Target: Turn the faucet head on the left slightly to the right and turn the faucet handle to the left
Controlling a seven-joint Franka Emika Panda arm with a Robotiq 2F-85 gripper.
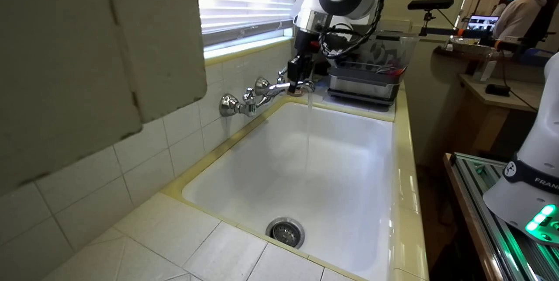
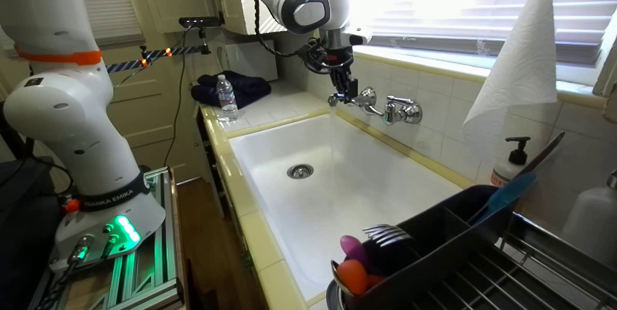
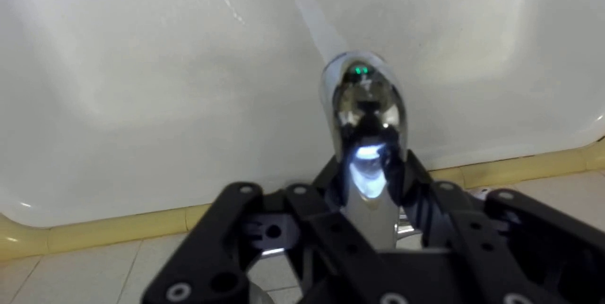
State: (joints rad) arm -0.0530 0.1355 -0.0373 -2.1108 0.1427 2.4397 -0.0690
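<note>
The faucet head, a chrome spout with a rounded tip (image 3: 366, 91), juts out over the sink, and water runs from it. It also shows in both exterior views (image 1: 309, 86) (image 2: 333, 100). My gripper (image 3: 371, 171) points down and is shut on the spout behind its tip, one finger against each side. It also shows in an exterior view (image 2: 345, 98). A slim chrome faucet handle (image 2: 399, 100) sits on a valve beside the spout, apart from the gripper. A second lever handle (image 1: 249, 94) stands on the valve at the opposite side. The wrist view mostly hides the handles behind the gripper.
The white sink (image 1: 349, 211) has a yellow tiled rim and a drain (image 2: 300, 171). A tiled wall and window sill stand close behind the faucet. A dish rack (image 2: 434, 252) with utensils, a soap bottle (image 2: 508, 168), a hanging paper towel (image 2: 518, 69) and a water bottle (image 2: 226, 98) stand around.
</note>
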